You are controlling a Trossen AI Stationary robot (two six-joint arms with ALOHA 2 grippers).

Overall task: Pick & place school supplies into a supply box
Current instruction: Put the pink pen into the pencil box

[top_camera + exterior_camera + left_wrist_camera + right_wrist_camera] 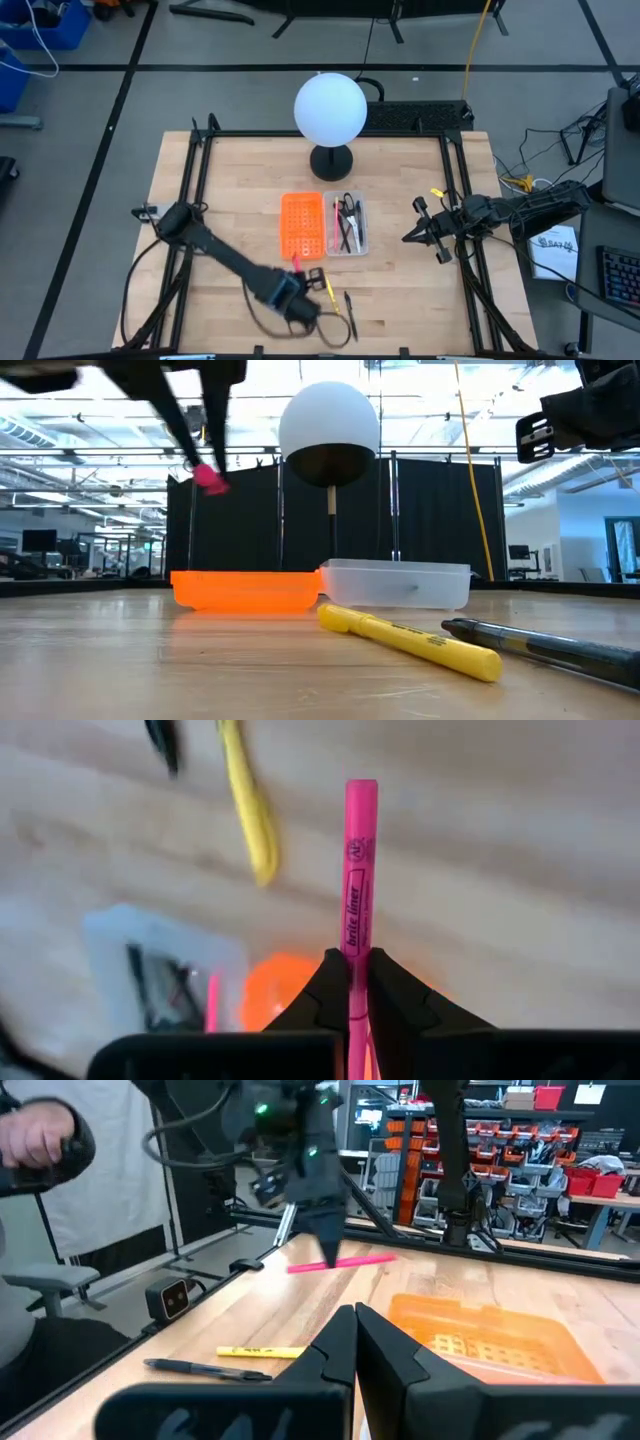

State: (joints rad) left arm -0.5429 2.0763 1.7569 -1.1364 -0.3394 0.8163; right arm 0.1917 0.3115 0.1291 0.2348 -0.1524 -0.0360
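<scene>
One pink pen (359, 870) clamped in left end effector (358, 982); two pens on tabletop (400, 290); box (347, 226) holds several; right end effector (356, 1342) closed

Even, bright overhead light; glowing white globe lamp (330, 108) near table's far edge. Soft, faint shadows on wood. Left wrist view motion-blurred: yellow highlighter (250, 810) and supply box (160, 970) smeared, pink highlighter (358, 890) sharp. Low view foreground soft.
</scene>
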